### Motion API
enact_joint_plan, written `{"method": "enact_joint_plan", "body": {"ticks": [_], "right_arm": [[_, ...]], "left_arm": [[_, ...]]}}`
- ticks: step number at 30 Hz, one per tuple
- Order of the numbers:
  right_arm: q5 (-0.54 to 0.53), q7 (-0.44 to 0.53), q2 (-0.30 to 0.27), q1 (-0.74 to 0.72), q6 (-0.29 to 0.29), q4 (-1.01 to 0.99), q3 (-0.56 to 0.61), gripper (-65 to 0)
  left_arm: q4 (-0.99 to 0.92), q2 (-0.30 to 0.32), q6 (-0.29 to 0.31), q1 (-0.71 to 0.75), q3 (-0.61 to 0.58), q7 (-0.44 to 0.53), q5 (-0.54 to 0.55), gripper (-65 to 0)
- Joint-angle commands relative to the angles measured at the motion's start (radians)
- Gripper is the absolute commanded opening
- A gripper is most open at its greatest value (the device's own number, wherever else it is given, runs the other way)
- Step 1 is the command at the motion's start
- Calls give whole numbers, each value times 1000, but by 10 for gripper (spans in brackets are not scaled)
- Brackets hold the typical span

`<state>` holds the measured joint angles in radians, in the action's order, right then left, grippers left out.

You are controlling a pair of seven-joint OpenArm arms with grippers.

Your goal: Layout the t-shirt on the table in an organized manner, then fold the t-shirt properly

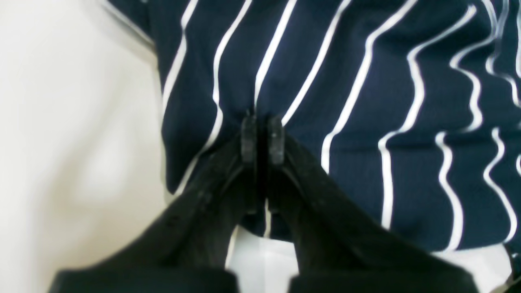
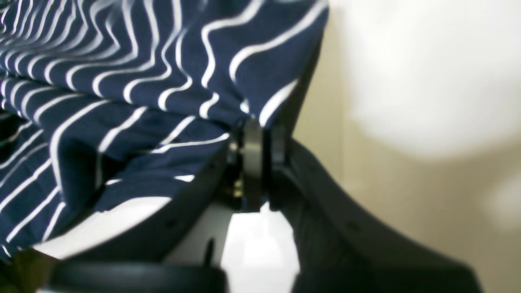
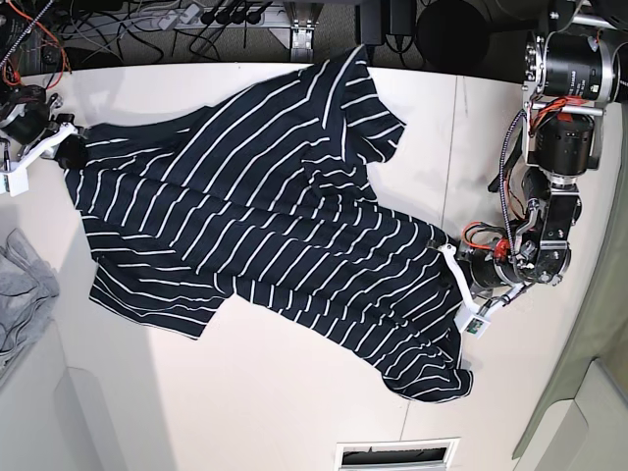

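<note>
I see the t-shirt (image 3: pixel 265 226) spread diagonally across the worktop (image 3: pixel 255 392) | left fingers (image 1: pixel 249 138) pinching its right hem, cloth running away from the tips | right fingers (image 2: pixel 253 142) pinching its far-left edge, cloth bunched left of them

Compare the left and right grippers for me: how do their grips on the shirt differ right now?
The left gripper pinches flat, single-layer t-shirt fabric near an edge over the table; the right gripper pinches a bunched, folded edge that drapes in waves. In the base view they hold opposite ends. Both are shut on the fabric.
</note>
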<state>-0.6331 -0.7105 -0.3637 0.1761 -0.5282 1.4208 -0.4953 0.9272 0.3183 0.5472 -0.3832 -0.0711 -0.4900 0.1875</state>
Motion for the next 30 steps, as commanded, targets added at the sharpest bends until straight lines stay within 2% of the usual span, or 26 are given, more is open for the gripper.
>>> {"method": "enact_joint_plan", "body": {"ticks": [1, 4, 5, 7, 8, 9, 11, 13, 15, 16, 19, 22, 25, 30], "right_arm": [[-9, 21, -21, -18, -4, 15, -6, -650], [-7, 3, -20, -39, -3, 15, -6, -650], [-12, -5, -21, -44, -3, 15, -6, -606], [-17, -6, -21, -48, -2, 15, -6, -429], [-27, -12, -21, -48, -2, 15, -6, -369], [-41, -29, -21, -48, -3, 15, -6, -337], [-68, -78, -21, -47, -3, 15, -7, -333], [-91, -126, -21, -39, -4, 16, -10, -333], [-102, -140, -21, -14, -4, 23, -22, -333], [-105, -140, -21, 4, -4, 29, -33, -333], [-125, -140, -21, 69, -27, 38, -69, -333], [-143, -137, -20, 140, -38, 38, -79, -333], [-142, -93, -9, 186, -38, 38, -78, -333], [-132, -50, 48, 164, -38, 37, -77, -333]], "left_arm": [[14, 14, 0, -30, 4, 14, 16, -650], [14, 12, 16, -30, 4, 6, 64, -650], [14, 11, 34, -30, 4, -1, 82, -650], [14, 9, 53, -30, 4, -8, 104, -650], [14, 10, 52, -30, 4, -8, 114, -650], [14, 10, 52, -30, 4, -10, 124, -650], [14, 18, 52, -32, 4, -32, 145, -635], [24, 35, 57, -33, 4, -76, 178, -549], [50, 55, 110, -32, 4, -129, 261, -477], [67, 68, 139, -32, 4, -157, 309, -464], [121, 99, 151, -32, 4, -217, 416, -463], [166, 116, 151, -32, 4, -233, 466, -463], [180, 115, 151, -30, 4, -237, 471, -463], [180, 113, 151, -11, 4, -236, 485, -463]]}}
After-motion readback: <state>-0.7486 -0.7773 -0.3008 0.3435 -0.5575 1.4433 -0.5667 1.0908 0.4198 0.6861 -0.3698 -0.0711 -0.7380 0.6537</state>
